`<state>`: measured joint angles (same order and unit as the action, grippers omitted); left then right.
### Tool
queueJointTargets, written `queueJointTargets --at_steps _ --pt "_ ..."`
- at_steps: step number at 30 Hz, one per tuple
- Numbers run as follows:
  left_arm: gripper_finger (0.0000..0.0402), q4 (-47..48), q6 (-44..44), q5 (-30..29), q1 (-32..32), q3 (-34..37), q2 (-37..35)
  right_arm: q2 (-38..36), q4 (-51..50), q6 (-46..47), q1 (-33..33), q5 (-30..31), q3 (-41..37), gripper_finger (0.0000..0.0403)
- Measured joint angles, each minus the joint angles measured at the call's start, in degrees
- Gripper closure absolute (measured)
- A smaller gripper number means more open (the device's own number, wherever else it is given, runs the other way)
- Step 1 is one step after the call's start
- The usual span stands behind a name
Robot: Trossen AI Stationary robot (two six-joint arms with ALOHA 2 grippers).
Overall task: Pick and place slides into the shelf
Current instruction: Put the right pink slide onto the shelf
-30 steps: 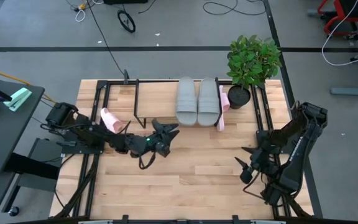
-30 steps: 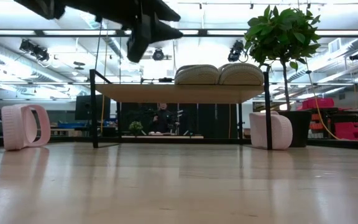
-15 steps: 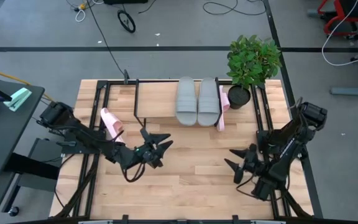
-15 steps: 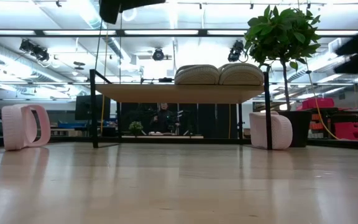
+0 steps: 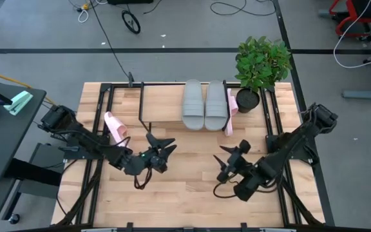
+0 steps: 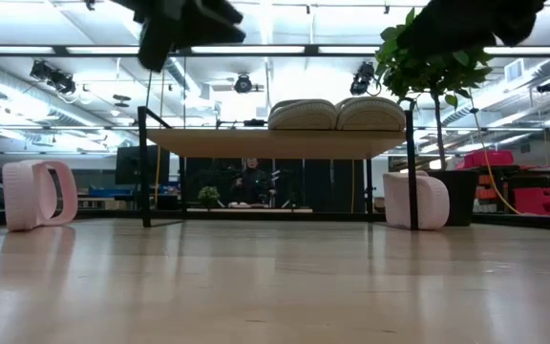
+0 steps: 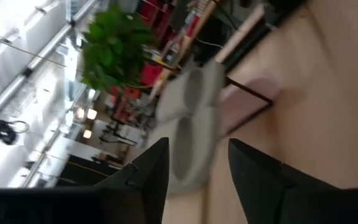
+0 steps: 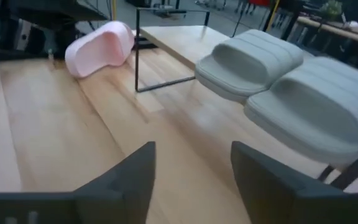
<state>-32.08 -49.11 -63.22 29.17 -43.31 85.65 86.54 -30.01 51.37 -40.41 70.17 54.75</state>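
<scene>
Two grey slides (image 5: pixel 205 105) lie side by side, soles down, on the shelf's board (image 5: pixel 163 106), also seen in the low view (image 6: pixel 335 114). One pink slide (image 5: pixel 113 124) stands on its edge on the table, left of the shelf (image 6: pixel 38 194). The other pink slide (image 5: pixel 230 111) stands on its edge at the shelf's right end (image 6: pixel 418 201). My left gripper (image 5: pixel 160 148) hovers open over the table near the shelf's left front. My right gripper (image 5: pixel 232 158) hovers open in front of the shelf's right end. Both hold nothing.
A potted plant (image 5: pixel 261 67) stands at the table's far right, just beyond the right pink slide. Black rails (image 5: pixel 98 129) run along both table sides. Bare wooden tabletop (image 5: pixel 192 187) stretches between the grippers and the near edge.
My right gripper has swung from near the table's right edge toward the left, ending in front of the shelf's right end. My left gripper has drawn back from the shelf toward the near edge and a little left. The slides have stayed in place.
</scene>
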Motion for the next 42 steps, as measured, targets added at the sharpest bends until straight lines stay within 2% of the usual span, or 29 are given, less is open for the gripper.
queueJointTargets --at_steps 3,11,14,16,22,25,27,31,35,38,42 --pt "0.0239 8.1 7.5 0.3 0.3 0.0 -0.6 0.0 -3.7 1.3 0.2 -0.1 0.1 0.0233" --pt "0.0264 30.7 27.4 4.6 0.6 0.0 -7.1 0.0 -27.8 29.2 -0.4 -1.9 0.1 0.0365" --pt "0.0273 35.5 31.9 4.5 0.7 0.0 -8.8 0.0 -31.2 34.3 -0.4 -3.4 -0.1 0.0394" --pt "0.0278 38.0 33.8 4.6 0.7 0.0 -9.3 0.0 -32.2 37.2 -0.3 -3.9 -0.8 0.0397" --pt "0.0285 40.0 35.4 4.6 0.7 0.0 -9.2 0.0 -33.3 52.2 0.3 -9.7 -7.2 0.0372" --pt "0.0282 40.2 35.4 4.6 0.7 0.0 -9.2 0.0 -29.8 61.0 0.3 -10.2 -12.4 0.0359" --pt "0.028 40.2 35.5 4.6 0.7 0.0 -9.2 0.0 -25.9 63.6 0.3 -10.1 -15.5 0.0347" --pt "0.0279 40.2 35.5 4.6 0.7 0.0 -9.2 0.0 -16.2 61.9 0.3 -9.9 -20.2 0.0306" --pt "0.0285 40.2 35.5 4.6 0.7 0.0 -9.2 0.0 -6.2 56.5 0.3 -7.1 -23.3 0.0245" --pt "0.0289 40.2 35.6 4.6 0.7 0.0 -9.2 0.0 -4.5 55.7 0.9 -3.3 -24.4 0.0192" --pt "0.0287 40.2 35.6 4.6 0.7 0.0 -9.2 0.0 -4.4 56.5 3.2 -3.0 -25.2 0.0132"
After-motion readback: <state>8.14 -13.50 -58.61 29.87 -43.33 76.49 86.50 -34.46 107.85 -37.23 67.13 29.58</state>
